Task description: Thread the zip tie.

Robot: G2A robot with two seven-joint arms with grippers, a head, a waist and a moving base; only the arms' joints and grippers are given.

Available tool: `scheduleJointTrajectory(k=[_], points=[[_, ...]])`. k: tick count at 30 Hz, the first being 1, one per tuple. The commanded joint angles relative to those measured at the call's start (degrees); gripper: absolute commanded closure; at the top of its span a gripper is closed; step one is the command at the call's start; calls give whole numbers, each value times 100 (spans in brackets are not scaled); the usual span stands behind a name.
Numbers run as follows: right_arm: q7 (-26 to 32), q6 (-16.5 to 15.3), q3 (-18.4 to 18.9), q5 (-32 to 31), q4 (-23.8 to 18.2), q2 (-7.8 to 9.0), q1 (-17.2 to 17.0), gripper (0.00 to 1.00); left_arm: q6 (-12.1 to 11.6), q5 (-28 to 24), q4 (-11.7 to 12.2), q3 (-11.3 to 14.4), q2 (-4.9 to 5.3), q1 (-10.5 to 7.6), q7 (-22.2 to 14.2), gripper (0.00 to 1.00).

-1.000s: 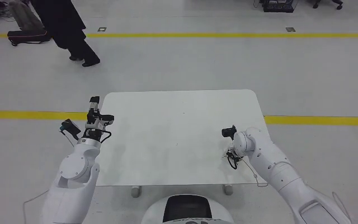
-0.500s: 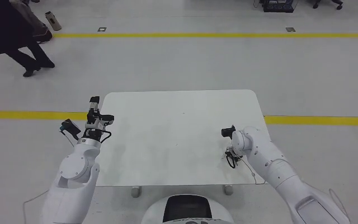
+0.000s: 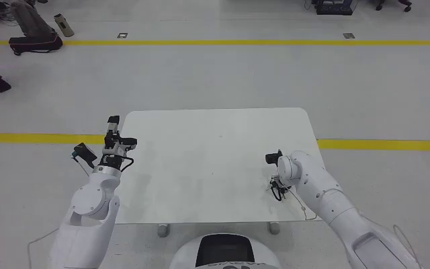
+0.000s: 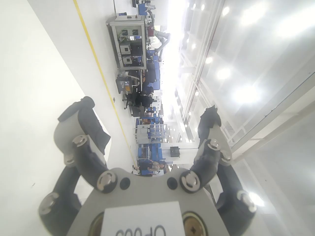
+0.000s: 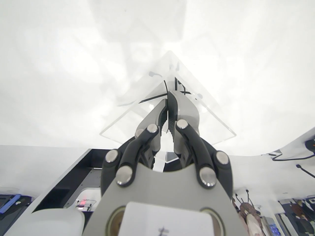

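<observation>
My right gripper [image 5: 167, 99] is shut on a thin black zip tie [image 5: 152, 98], whose strands stick out past the fingertips. It hovers just over a clear plastic plate [image 5: 211, 121]. From above, the right gripper [image 3: 277, 190] points down near the right edge of the white table [image 3: 215, 161]. My left gripper [image 4: 147, 106] is open and empty, aimed out into the room. In the top view the left gripper [image 3: 113, 124] sits at the table's left edge.
A black open frame [image 5: 73, 170] lies below the table edge in the right wrist view. Black cables [image 5: 292, 158] run at the side. Yellow floor lines [image 3: 376, 144] cross behind the table.
The right arm has lowered slightly over the table. The left arm has not moved.
</observation>
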Motion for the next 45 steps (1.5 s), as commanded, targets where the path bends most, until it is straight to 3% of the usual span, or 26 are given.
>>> scheduleJointTrajectory(k=[1, 12, 19, 25, 30, 39, 42, 45], points=[[31, -3, 28, -17, -45, 7, -1, 100, 0, 0, 0, 0, 0, 0, 0, 0], [319, -33, 376, -228, -730, 148, -228, 100, 0, 0, 0, 0, 0, 0, 0, 0], [445, -212, 807, -155, -1169, 275, -423, 100, 0, 0, 0, 0, 0, 0, 0, 0], [319, -557, 1401, 211, -1594, 413, -711, 100, 0, 0, 0, 0, 0, 0, 0, 0], [-41, -1123, 1994, 992, -1950, 510, -1057, 100, 0, 0, 0, 0, 0, 0, 0, 0], [-41, -1123, 1994, 992, -1950, 510, -1057, 100, 0, 0, 0, 0, 0, 0, 0, 0], [-522, -1165, 2272, 1497, -1834, 517, -1161, 100, 0, 0, 0, 0, 0, 0, 0, 0], [-745, -1560, 2729, 2366, -1755, 554, -1284, 100, 0, 0, 0, 0, 0, 0, 0, 0]])
